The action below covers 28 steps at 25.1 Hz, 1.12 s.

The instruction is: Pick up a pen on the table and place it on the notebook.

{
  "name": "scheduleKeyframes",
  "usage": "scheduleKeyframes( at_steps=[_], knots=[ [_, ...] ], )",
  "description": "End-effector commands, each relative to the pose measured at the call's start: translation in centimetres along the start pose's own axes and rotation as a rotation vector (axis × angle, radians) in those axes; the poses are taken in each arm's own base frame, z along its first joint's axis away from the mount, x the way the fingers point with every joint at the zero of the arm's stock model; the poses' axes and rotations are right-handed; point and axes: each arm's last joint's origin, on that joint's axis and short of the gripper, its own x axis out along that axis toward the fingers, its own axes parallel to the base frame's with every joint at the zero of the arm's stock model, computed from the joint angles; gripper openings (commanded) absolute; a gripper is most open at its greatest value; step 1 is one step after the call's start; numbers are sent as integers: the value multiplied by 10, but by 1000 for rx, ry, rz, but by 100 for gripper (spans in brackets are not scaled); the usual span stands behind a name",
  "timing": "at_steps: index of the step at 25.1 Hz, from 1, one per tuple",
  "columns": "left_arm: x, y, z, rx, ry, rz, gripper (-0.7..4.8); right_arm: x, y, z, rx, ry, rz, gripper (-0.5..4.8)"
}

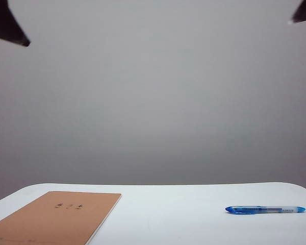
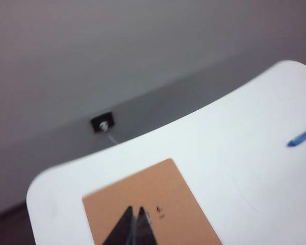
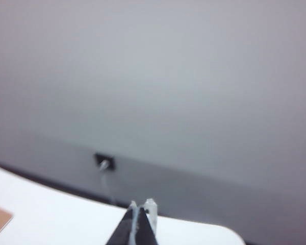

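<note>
White table (image 1: 168, 204): pen (image 1: 265, 210) near right edge; claws (image 2: 134, 227) (image 3: 137, 224) closed.

tan, blue and white against grey

the notebook (image 1: 56, 217) is tan-brown with small dark marks; the pen (image 1: 265, 210) is translucent blue, darker at one end; the table (image 1: 168, 214) is plain white; both black tools, left tool (image 2: 134, 228) and right tool (image 3: 137, 227).

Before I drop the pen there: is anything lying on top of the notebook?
No. The notebook's cover shows only small printed marks. The pen lies apart on the table. The left gripper hovers above the cover, shut; the right gripper is shut too. The notebook's near end is out of frame.
</note>
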Motion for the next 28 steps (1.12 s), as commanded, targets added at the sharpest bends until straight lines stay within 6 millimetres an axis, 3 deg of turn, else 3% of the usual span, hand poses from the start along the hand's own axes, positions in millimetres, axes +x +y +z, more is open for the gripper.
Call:
scheduleKeyframes(
  at_steps=[1,4,7,10,13,18,19,28],
  knots=[
    [8,5,13,39,38,-68,-6,37,-13,8,-7,133,117,-1],
    [20,8,21,66,94,-147,-6,84,-31,13,-45,270,186,14],
    [27,9,24,50,148,-163,-6,111,-39,10,-124,379,248,14],
    [33,11,27,39,182,-182,-6,135,-45,0,-275,527,338,14],
    [37,7,29,82,188,-207,-5,166,-55,-29,-390,677,397,38],
    [47,-6,22,102,292,-207,-6,180,-56,-65,-426,806,497,62],
    [53,-12,21,113,309,-236,-6,183,-55,-79,-455,850,565,95],
    [79,-20,17,157,305,-285,-6,199,-27,-115,-691,871,826,330]
  ],
)
